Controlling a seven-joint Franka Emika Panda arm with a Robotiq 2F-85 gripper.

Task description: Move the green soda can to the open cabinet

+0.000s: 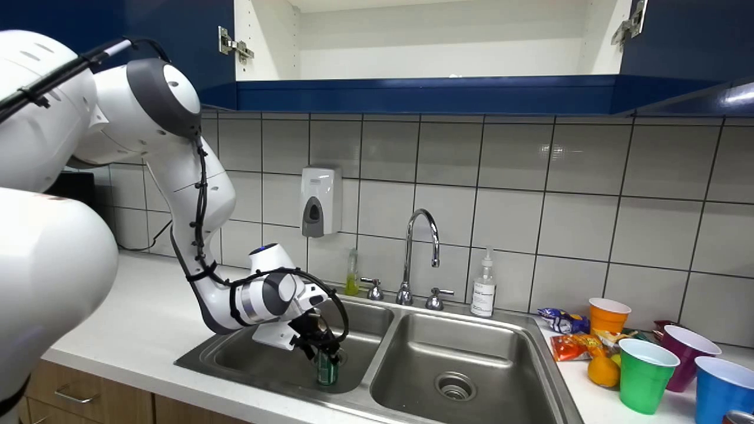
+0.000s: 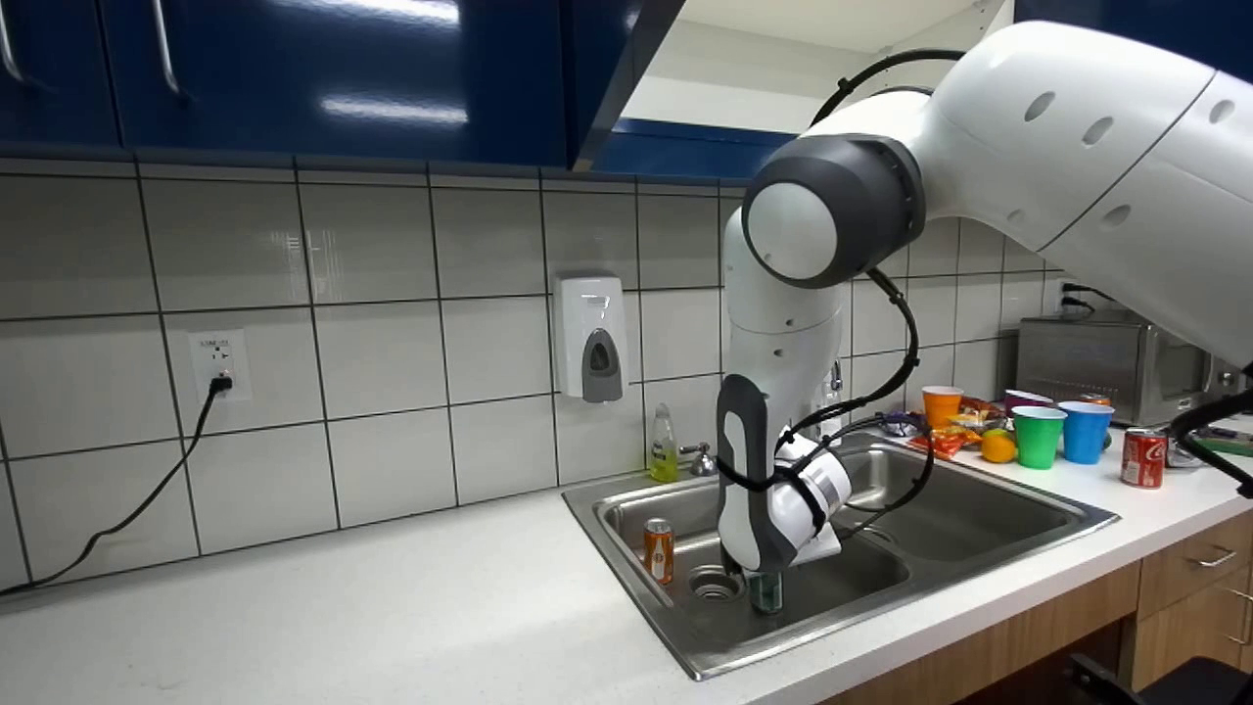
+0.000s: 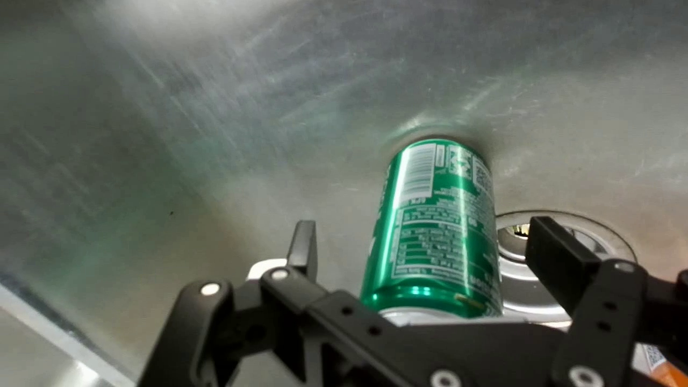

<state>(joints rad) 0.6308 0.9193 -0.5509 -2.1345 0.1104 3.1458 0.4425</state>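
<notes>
In the wrist view the claw (image 3: 424, 250) has its fingers (image 3: 305, 246) spread around the green soda can (image 3: 435, 215), a gap showing at both sides — nothing is gripped yet, it seems. The drain (image 3: 524, 295) lies just beside. The reach looks nearly done; closing, lifting, carrying and setting down are left.

In an exterior view the can stands upright in a basin (image 1: 283, 366) of the sink (image 1: 383, 348), near the front rim. The open cabinet (image 1: 442, 56) hangs well above, its wide mouth offering room, though the can must clear the blue lower edge (image 1: 424, 96) — and the faucet (image 1: 407, 265) at the sink's back calls for care on the way.

In an exterior view the arm (image 2: 778, 323) hides most of the claw. An orange can (image 2: 659, 550) stands in the same basin, across the drain, so straight up looks the safest way out.
</notes>
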